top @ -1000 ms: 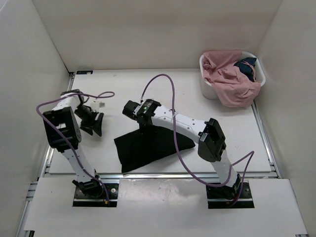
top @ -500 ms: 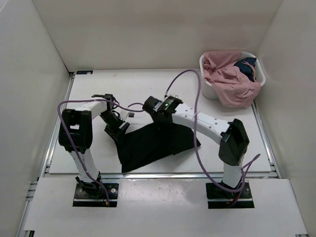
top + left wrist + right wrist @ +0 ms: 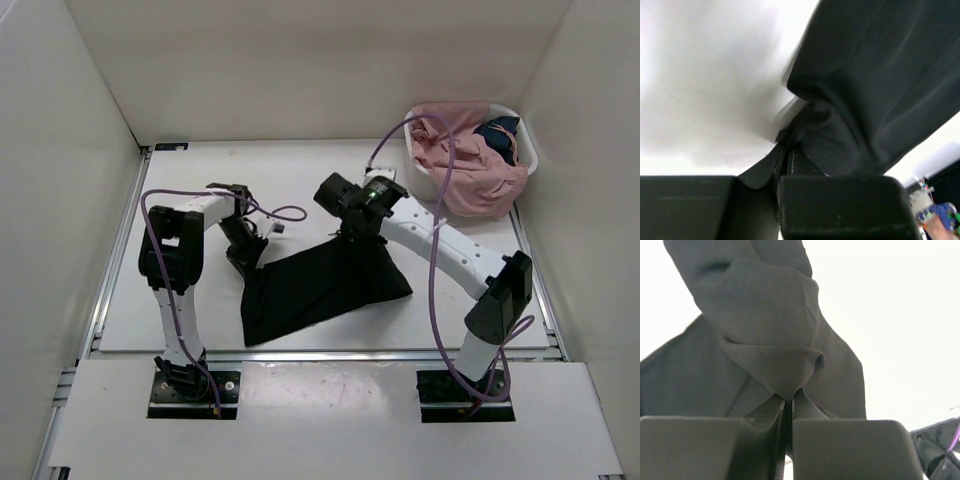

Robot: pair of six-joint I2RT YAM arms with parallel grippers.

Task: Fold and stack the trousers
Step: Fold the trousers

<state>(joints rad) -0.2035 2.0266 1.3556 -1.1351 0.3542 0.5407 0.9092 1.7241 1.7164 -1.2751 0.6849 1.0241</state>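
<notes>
The black trousers (image 3: 320, 285) lie folded on the white table (image 3: 200, 190), near the front middle. My left gripper (image 3: 248, 256) is shut on their upper left corner. In the left wrist view the dark cloth (image 3: 875, 90) bunches into the closed left gripper (image 3: 786, 150). My right gripper (image 3: 352, 238) is shut on the upper right edge of the trousers. In the right wrist view a fold of the fabric (image 3: 765, 325) hangs from the pinched right gripper (image 3: 788, 402).
A white basket (image 3: 425, 178) at the back right holds pink clothes (image 3: 465, 160) spilling over its rim and a dark blue garment (image 3: 498, 135). White walls close in the table on three sides.
The left arm swung right to the trousers and its gripper shut on their left corner. The right gripper, still shut on the cloth, moved right and back, pulling the trousers wider.
</notes>
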